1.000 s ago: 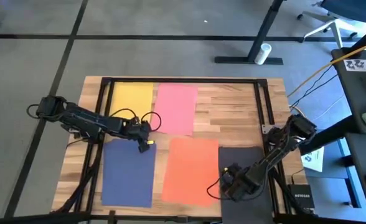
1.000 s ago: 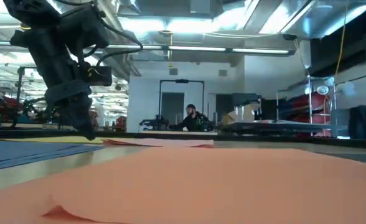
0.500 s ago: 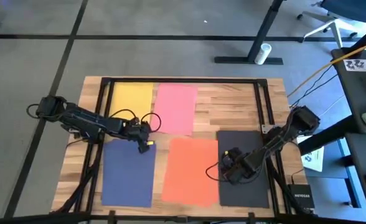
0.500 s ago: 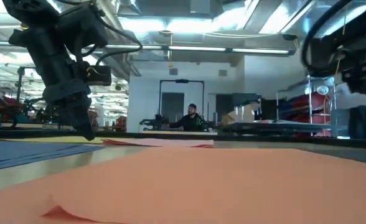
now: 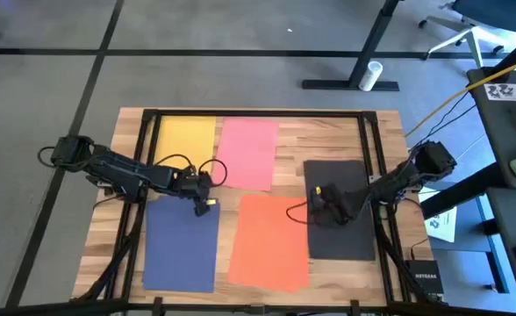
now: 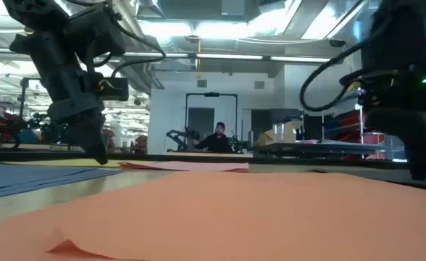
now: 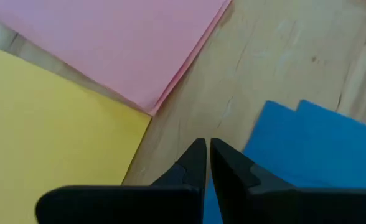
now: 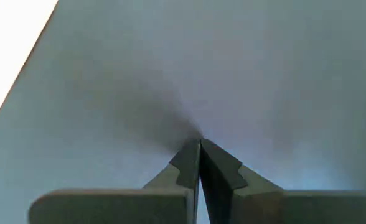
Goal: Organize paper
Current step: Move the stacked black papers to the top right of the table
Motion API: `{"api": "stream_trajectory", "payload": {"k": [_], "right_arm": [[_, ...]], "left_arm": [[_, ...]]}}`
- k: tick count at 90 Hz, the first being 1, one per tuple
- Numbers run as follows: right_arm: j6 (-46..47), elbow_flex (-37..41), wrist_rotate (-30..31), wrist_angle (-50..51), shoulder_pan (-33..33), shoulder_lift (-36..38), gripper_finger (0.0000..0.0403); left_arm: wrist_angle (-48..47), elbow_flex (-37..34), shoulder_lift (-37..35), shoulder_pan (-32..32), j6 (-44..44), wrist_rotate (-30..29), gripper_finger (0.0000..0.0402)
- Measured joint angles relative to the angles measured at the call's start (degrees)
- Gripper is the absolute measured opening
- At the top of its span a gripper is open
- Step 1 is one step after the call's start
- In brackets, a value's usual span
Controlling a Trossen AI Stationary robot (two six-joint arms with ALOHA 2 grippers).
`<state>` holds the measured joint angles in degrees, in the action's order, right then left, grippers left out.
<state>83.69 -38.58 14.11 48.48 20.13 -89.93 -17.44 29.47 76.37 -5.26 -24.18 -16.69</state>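
Risks first, L to R. The left gripper (image 5: 207, 204) sits tip-down at the top right corner of the navy sheet (image 5: 181, 246), just beside the bare desk (image 5: 328, 140) strip below the yellow sheet (image 5: 185, 138) and pink sheet (image 5: 247, 154). If it drags w/ too little downforce, the tip could skate over the paper and leave it where it is; too much, and the thin corner may buckle or crease. In the left wrist view the navy looks like two layered edges, so a push might shift only the top one. The orange sheet (image 5: 268, 241) lies between both arms, near the black sheet (image 5: 339, 209); a sideways slide of the black could ride over or under the orange edge.

Fingers: left fingers (image 7: 192, 163) are closed to a thin slit, holding nothing, tips over bare wood at the navy corner; contact w/ the sheet can't be confirmed. The right gripper (image 5: 321, 209) is on the black sheet's left part; its fingers (image 8: 188, 163) are pressed together, nothing between them, tips seemingly bearing down on the dark paper. Slip there would likely leave the black skewed vs. the row.
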Motion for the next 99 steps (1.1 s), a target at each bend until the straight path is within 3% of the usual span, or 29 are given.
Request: {"api": "stream_trajectory", "payload": {"k": [57,80,99], "right_arm": [[-30.1,2.1,5.9,-7.7,-26.8,1.7,0.0],[-36.0,1.8,5.9,-11.3,-32.6,1.7,0.0],[-40.0,-2.7,7.9,-8.8,-33.5,2.1,0.0001]], "left_arm": [[0.0,0.0,0.0,0.0,-1.3,0.0,0.0008],[0.0,0.0,0.0,0.0,-2.1,0.0,0.0008],[0.0,0.0,0.0,0.0,-2.9,0.0,0.0008]]}}
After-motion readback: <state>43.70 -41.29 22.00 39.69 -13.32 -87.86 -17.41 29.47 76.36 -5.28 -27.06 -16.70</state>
